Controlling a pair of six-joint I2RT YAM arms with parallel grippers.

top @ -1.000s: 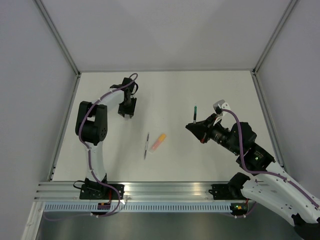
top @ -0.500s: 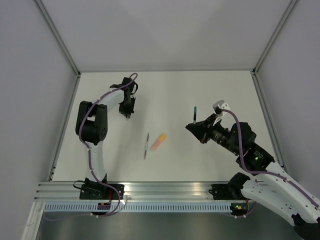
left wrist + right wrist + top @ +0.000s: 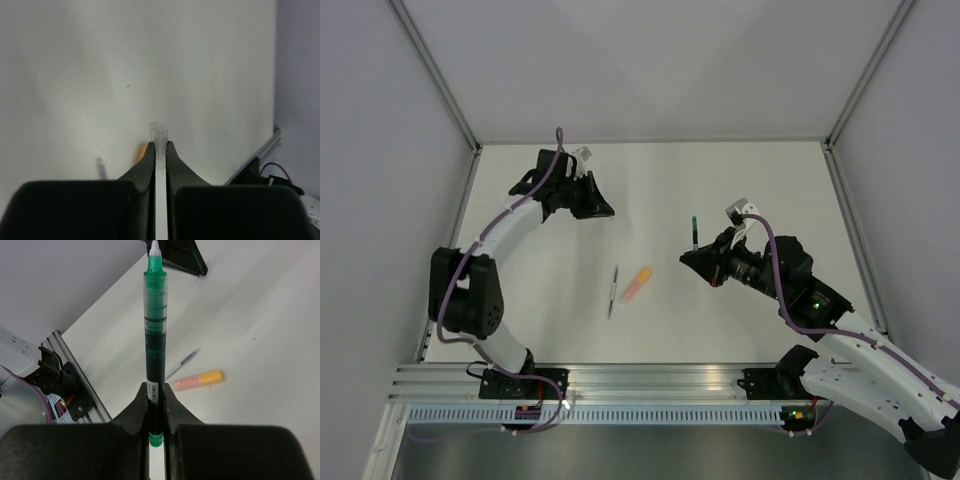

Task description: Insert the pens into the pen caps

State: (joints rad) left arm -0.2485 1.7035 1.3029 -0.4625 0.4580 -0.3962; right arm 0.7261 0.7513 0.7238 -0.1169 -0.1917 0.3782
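Note:
My right gripper (image 3: 694, 256) is shut on the dark teal-green pen (image 3: 694, 230), which sticks up from it. In the right wrist view the pen (image 3: 154, 325) stands between the fingers (image 3: 135, 407), white tip pointing away, with the gripper (image 3: 155, 390) closed round its lower part. My left gripper (image 3: 603, 209) is shut on a small clear pen cap (image 3: 160, 133), whose open end pokes out past the gripper's (image 3: 159, 146) tips. The thick orange pen (image 3: 637, 284) and the thin grey-white pen (image 3: 613, 291) lie side by side mid-table, and both show in the right wrist view (image 3: 198, 380), (image 3: 181, 363).
An aluminium rail (image 3: 620, 380) runs along the near edge. Grey walls enclose the white table on the left, back and right. The left gripper's dark tip (image 3: 180, 255) shows at the top of the right wrist view, beyond the pen tip.
The left arm has risen and swung so its gripper now points right toward the middle. The right gripper has moved a little left with the green pen.

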